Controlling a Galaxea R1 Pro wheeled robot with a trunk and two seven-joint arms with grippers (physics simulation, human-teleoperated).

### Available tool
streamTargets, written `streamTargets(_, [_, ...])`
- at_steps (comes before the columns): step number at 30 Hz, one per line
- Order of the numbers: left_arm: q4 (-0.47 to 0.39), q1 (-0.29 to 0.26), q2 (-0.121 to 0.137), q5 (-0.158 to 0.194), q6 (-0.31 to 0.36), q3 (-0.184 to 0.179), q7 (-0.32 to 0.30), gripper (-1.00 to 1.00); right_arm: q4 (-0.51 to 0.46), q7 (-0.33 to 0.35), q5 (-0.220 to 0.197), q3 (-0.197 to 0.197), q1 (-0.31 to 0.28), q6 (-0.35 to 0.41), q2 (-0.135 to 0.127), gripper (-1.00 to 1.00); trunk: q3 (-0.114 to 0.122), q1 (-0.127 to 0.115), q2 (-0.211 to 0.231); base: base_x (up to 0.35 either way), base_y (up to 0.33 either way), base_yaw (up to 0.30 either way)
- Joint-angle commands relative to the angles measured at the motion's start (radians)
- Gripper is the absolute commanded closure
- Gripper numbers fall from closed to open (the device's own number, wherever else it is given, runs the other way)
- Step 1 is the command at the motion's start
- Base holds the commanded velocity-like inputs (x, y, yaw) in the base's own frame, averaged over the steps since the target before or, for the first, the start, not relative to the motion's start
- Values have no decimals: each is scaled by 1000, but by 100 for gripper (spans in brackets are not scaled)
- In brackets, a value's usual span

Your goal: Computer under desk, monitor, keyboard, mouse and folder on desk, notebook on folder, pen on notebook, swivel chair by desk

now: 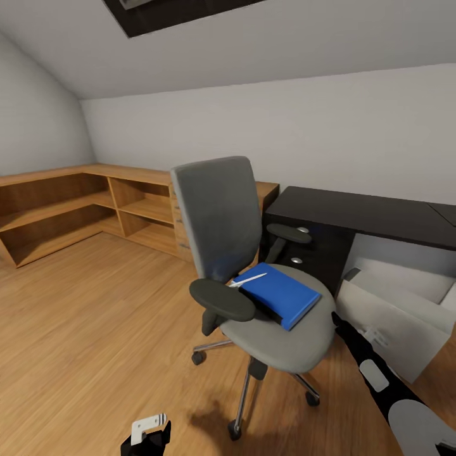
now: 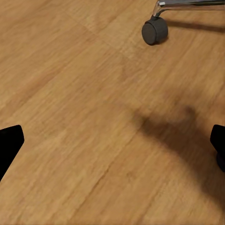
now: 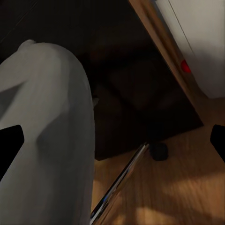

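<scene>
Chair: swivel chair [image 1: 253, 278], grey, stands on the floor just beside the desk [image 1: 373, 218]; backrest toward the far wall, seat front toward me.
Folder: blue folder [image 1: 282, 294] lies flat on the seat, long axis running diagonally from the backrest side toward the seat's front right edge; a dark notebook edge [image 1: 263, 310] shows under its near side.
Pen: white pen [image 1: 248, 279] rests on the folder's back corner, long axis roughly crosswise, tip away from the left armrest.
Computer: pale computer [image 1: 396, 316] tower leans under the desk.
Surface: wood plank floor [image 2: 84, 117]; low wooden shelving [image 1: 76, 209] along the left wall; sloped ceiling.
Edges: chair caster [image 2: 154, 31] near my left side; open floor to the left.
My left gripper [image 2: 112, 145]: over bare floor, fingers spread wide.
My right gripper [image 3: 112, 145]: beside the seat's underside, fingers spread wide.
</scene>
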Motion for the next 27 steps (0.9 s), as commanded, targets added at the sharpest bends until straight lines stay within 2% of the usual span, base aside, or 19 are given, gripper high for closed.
streamTargets(1, [1, -1, -1, 5, -2, 2, -1, -100, 8, 7, -8, 3, 0, 0, 1, -100, -1, 0, 0, 0, -1, 39])
streamTargets(2, [1, -1, -1, 5, -2, 2, -1, -100, 8, 7, -8, 1, 0, 0, 1, -100, -1, 0, 0, 0, 0, 62])
streamTargets(3, [1, -1, -1, 5, -2, 2, -1, -100, 81, 6, -8, 7, 0, 0, 1, -100, -1, 0, 0, 0, 0, 84])
streamTargets(19, [2, -1, -1, 5, -2, 3, 0, -100, 82, 7, -8, 7, 0, 0, 1, -100, -1, 0, 0, 0, 0, 150])
streamTargets(27, [2, -1, -1, 5, -2, 2, -1, -100, 82, 7, -8, 5, 0, 1, -2, -100, -1, 0, 0, 0, 0, 31])
